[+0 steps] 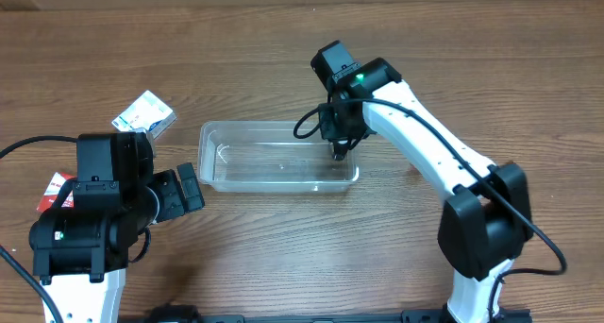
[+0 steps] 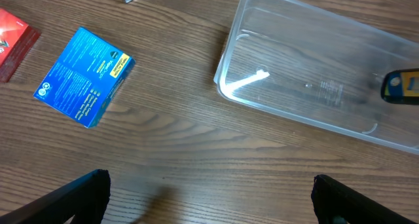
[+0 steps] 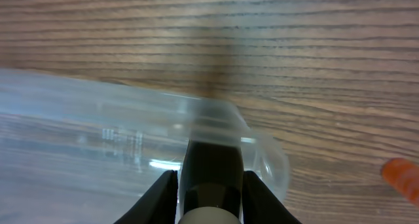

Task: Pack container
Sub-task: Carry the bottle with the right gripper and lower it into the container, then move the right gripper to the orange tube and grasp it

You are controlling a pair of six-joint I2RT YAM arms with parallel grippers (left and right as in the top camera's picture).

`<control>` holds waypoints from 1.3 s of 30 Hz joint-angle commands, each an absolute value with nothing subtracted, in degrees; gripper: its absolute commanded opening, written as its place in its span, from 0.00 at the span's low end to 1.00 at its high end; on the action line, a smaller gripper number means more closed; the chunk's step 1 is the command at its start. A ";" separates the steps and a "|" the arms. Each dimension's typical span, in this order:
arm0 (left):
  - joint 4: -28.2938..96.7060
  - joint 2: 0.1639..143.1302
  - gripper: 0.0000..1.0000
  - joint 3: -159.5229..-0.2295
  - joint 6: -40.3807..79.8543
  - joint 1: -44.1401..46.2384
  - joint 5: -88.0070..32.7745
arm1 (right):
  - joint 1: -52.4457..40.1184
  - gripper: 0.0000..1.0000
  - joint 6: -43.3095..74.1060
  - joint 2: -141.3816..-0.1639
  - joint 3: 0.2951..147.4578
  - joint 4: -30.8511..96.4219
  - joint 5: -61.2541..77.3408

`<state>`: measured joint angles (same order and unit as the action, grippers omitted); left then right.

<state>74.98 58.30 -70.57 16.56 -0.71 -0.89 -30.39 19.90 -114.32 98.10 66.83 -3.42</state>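
The container (image 1: 274, 127) lies lengthwise in the middle of the wooden table (image 1: 283, 59), between the 2 arms. The right gripper (image 1: 340, 153) hangs over its right end, just above the rim. In the right wrist view its 2 fingers (image 3: 163, 198) press against either side of a dark object (image 3: 211, 162), which sits at the rounded corner of the container (image 3: 98, 132). The left wrist view shows that object (image 2: 400, 86) as dark blue with a yellow patch, at the far end of the container (image 2: 226, 80). The left gripper (image 1: 189, 189) hovers near the container's left end, its jaws spread wide and holding nothing. A blue box (image 2: 84, 76) and a red box (image 2: 13, 44) lie on the table to the left, well apart from the container.
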 commanded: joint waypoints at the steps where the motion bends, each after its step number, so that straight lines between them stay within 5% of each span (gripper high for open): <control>1: 74.78 58.50 1.00 -71.94 16.73 -0.40 -1.10 | -30.41 0.04 20.32 -115.55 99.37 65.78 -4.01; 4: 74.81 58.50 1.00 -71.94 16.73 -0.40 -1.08 | -30.41 0.06 19.86 -115.72 99.35 65.41 -3.97; 6: 74.81 58.50 1.00 -71.94 16.73 -0.40 -1.10 | -30.41 0.22 19.66 -115.72 99.35 65.41 -3.99; 13: 74.81 58.50 1.00 -71.94 16.73 -0.40 -1.08 | -30.41 0.41 19.66 -115.72 99.35 65.63 -3.99; 15: 74.81 58.50 1.00 -71.94 16.73 -0.40 -1.08 | -30.41 0.68 19.51 -115.72 99.35 66.04 -4.01; 16: 74.81 58.50 1.00 -71.94 16.73 -0.40 -1.08 | -30.41 0.71 19.49 -115.70 99.37 66.11 -4.01; 32: 74.87 58.50 1.00 -71.94 16.73 -0.40 -1.08 | -29.82 0.78 18.06 -107.98 119.09 80.23 -10.72; 37: 75.05 58.50 1.00 -71.94 16.71 -0.40 -1.08 | -23.83 1.00 20.49 -104.99 123.02 84.90 -12.14; 39: 75.05 58.50 1.00 -71.94 16.71 -0.40 -1.06 | -19.84 1.00 21.71 -104.77 123.02 87.33 -11.62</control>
